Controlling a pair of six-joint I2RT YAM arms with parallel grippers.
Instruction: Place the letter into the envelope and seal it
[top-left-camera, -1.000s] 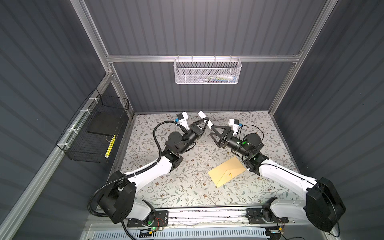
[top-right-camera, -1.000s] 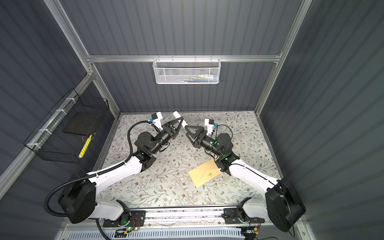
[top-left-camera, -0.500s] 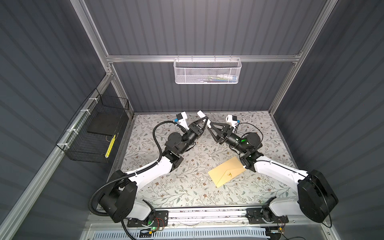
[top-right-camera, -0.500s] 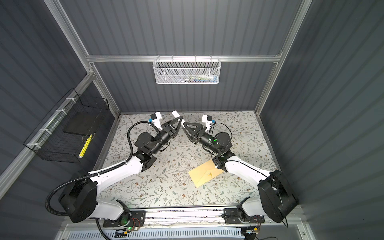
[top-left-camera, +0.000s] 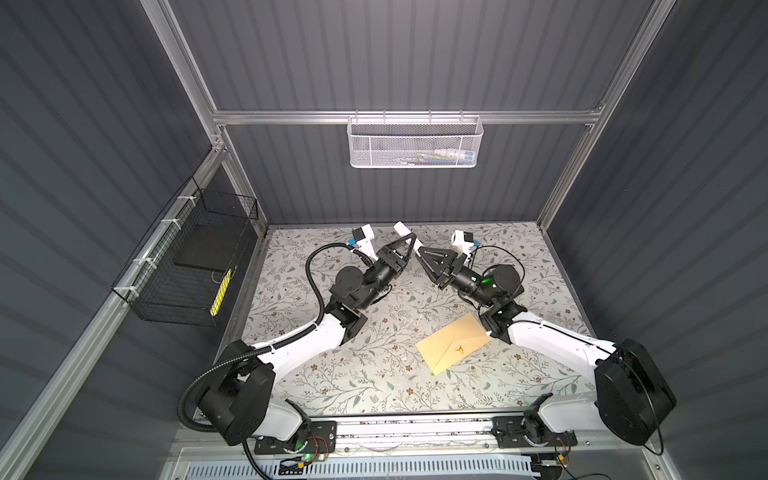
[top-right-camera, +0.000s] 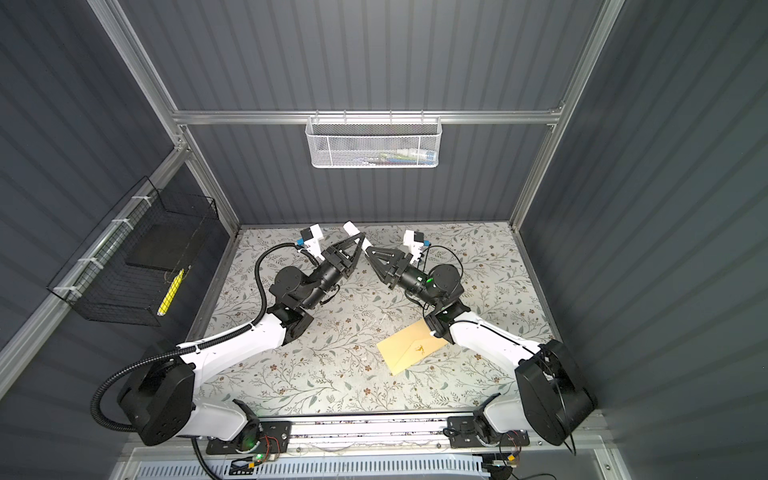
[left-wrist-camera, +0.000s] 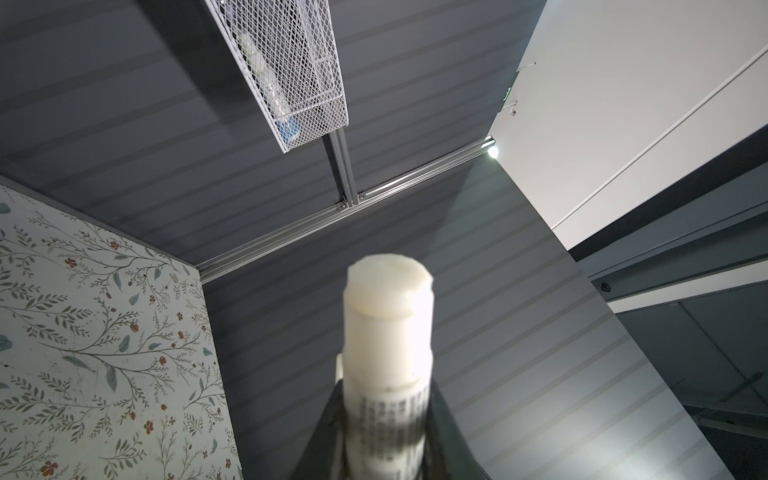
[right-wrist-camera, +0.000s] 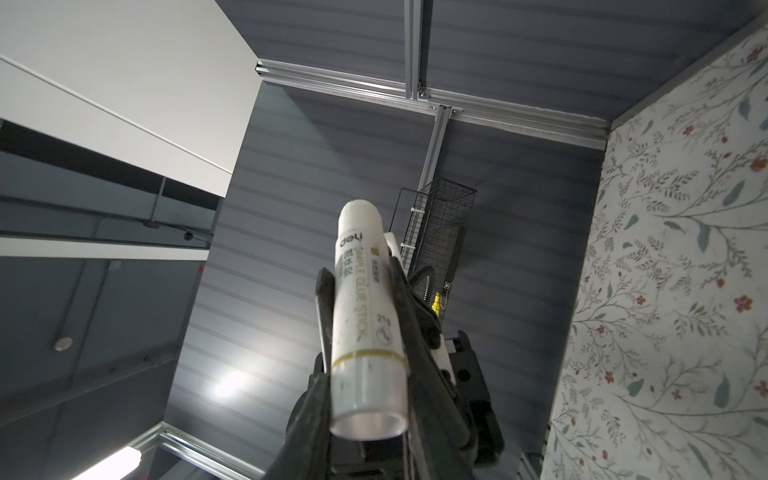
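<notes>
The tan envelope (top-left-camera: 453, 345) (top-right-camera: 411, 347) lies flat on the floral table, front right of centre, beside my right forearm. The letter is not in view. Both grippers are raised at the back middle, tips meeting. My left gripper (top-left-camera: 409, 237) (top-right-camera: 360, 237) (left-wrist-camera: 388, 415) is shut on a white glue stick (left-wrist-camera: 388, 340) (top-left-camera: 401, 227). My right gripper (top-left-camera: 419, 250) (top-right-camera: 370, 251) (right-wrist-camera: 357, 274) has its jaws pressed on both sides of the same glue stick (right-wrist-camera: 361, 324), whose printed label reads along the tube.
A white mesh basket (top-left-camera: 415, 143) hangs on the back wall above the grippers. A black wire basket (top-left-camera: 187, 266) hangs on the left wall. The floral table (top-left-camera: 353, 365) is boxed in by dark walls on three sides.
My right gripper has closed its jaws on the glue stick. The left arm and the envelope have not moved.
</notes>
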